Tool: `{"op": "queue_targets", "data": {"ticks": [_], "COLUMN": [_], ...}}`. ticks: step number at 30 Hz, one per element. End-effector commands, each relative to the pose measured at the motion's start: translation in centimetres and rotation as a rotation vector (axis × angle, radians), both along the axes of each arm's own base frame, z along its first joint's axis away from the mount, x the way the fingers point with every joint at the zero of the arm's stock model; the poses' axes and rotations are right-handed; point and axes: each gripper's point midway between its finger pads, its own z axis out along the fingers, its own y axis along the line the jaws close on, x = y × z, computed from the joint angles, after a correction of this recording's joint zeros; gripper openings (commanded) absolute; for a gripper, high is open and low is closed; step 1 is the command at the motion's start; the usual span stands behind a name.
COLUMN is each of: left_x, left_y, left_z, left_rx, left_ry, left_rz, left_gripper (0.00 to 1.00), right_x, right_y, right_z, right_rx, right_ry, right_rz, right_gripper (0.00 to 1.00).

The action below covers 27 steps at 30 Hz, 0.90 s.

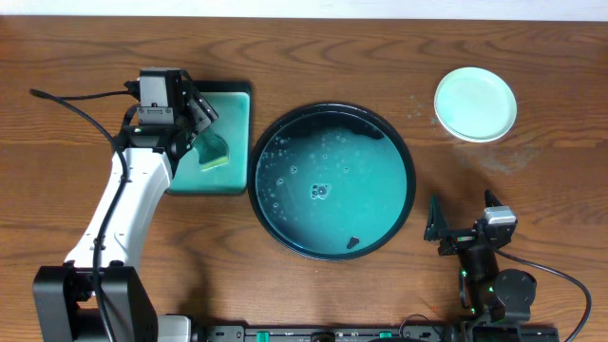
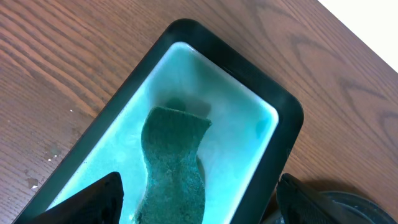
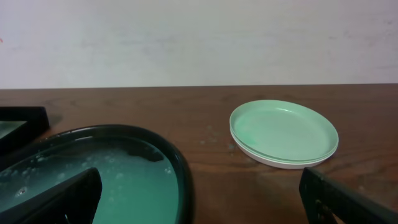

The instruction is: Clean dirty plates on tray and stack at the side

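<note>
Dark speck point(image 1: 353, 241) in tray point(image 1: 380, 190): unidentifiable

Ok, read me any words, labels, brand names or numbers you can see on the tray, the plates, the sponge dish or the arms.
No text can be read in any view.
The tray, the plates, the sponge dish and the sponge carry no print.
The left arm's white casing shows no legible label from overhead.
</note>
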Motion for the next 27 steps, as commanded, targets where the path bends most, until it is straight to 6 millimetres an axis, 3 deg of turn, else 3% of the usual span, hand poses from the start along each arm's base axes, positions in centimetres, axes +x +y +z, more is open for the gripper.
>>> {"op": "queue_targets", "data": {"ticks": [1,10,19,23,27], "left_x": [0.1,0.1,-3.1,-3.4,-4.4], "left_y": [0.3,0.3,0.3,0.3,0.1], "left_z": [0.0,0.1,-1.1,1.6,7.3], "left_rx": [0.013,0.013,0.063,0.186,0.381], "left_ry": [0.001,0.000,0.134,0.065,-0.075], "left_rz": [-0.003,-0.003,-0.073,-0.230,-0.423], "left_gripper": [0.79,0.80,0.79,0.80,0.80], "right_x": [0.0,0.0,0.0,0.0,0.0], "right_y": [0.0,0.0,0.0,0.0,0.0], "right_z": [0.0,0.0,0.0,0.0,0.0], "right_rx": [-0.016,-0.016,-0.016,-0.016,-0.016], "right_ry": [-0.002,-0.002,-0.002,-0.002,-0.002], "right_rz": [0.003,0.003,0.003,0.003,0.003], "right_gripper": [0.99,0.99,0.99,0.99,0.99]}}
